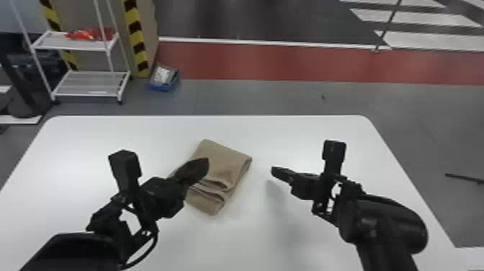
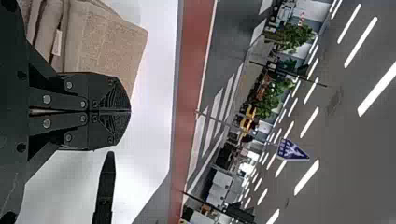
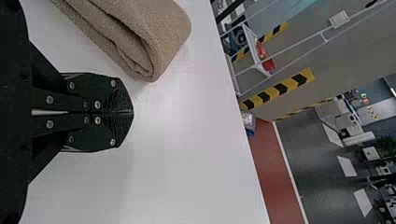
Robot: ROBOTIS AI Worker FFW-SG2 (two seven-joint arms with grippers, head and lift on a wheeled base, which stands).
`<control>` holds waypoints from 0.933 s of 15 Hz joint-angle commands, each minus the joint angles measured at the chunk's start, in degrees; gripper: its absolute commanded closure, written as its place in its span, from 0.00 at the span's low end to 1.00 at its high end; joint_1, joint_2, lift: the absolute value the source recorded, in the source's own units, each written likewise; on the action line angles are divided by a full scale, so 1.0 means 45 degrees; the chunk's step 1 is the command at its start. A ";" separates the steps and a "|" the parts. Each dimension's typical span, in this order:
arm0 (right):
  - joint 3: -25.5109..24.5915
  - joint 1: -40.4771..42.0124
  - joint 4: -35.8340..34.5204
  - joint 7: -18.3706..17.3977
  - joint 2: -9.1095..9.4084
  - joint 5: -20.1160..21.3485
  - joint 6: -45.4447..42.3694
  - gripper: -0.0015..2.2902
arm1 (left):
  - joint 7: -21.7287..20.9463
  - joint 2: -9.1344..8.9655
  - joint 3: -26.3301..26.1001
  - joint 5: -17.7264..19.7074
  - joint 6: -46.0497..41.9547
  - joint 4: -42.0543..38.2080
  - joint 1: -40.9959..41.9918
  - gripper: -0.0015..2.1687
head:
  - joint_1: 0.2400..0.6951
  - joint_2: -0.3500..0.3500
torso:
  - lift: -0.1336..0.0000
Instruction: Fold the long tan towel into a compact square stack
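Observation:
The tan towel (image 1: 225,162) lies folded in several layers near the middle of the white table, turned at an angle, its layered edges facing the near side. Over its left part is my left gripper (image 1: 207,165), closed; whether it touches the cloth I cannot tell. In the left wrist view the left gripper (image 2: 130,111) has its fingers together, beside the towel (image 2: 107,44) and a small pale tag. To the towel's right, apart from it, my right gripper (image 1: 273,171) hangs above the table. The right wrist view has the right gripper (image 3: 132,112) shut, near the towel's rounded fold (image 3: 161,35).
The white table (image 1: 288,133) extends around the towel on every side. Beyond its far left corner stand a white shelf rack (image 1: 88,81) with red items and a striped post (image 1: 137,39); a blue box (image 1: 164,79) rests on the floor.

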 commanded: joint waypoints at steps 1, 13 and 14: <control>0.0026 -0.0204 0.0400 -0.0153 0.0011 0.0018 -0.0364 0.93 | -0.0061 0.0024 -0.0188 0.0068 0.0011 0.0611 -0.0608 0.85 | 1.00 0.36 | 0.58; 0.0338 -0.1142 0.1513 0.1253 0.0011 0.0116 -0.1028 0.93 | 0.1736 -0.0034 -0.0383 0.0439 -0.2606 0.2349 -0.1604 0.85 | 1.00 0.41 | 0.58; 0.0338 -0.1122 0.1513 0.1253 0.0011 0.0135 -0.1028 0.94 | 0.2088 -0.0015 -0.0363 0.0420 -0.2996 0.2506 -0.1663 0.85 | 1.00 0.42 | 0.58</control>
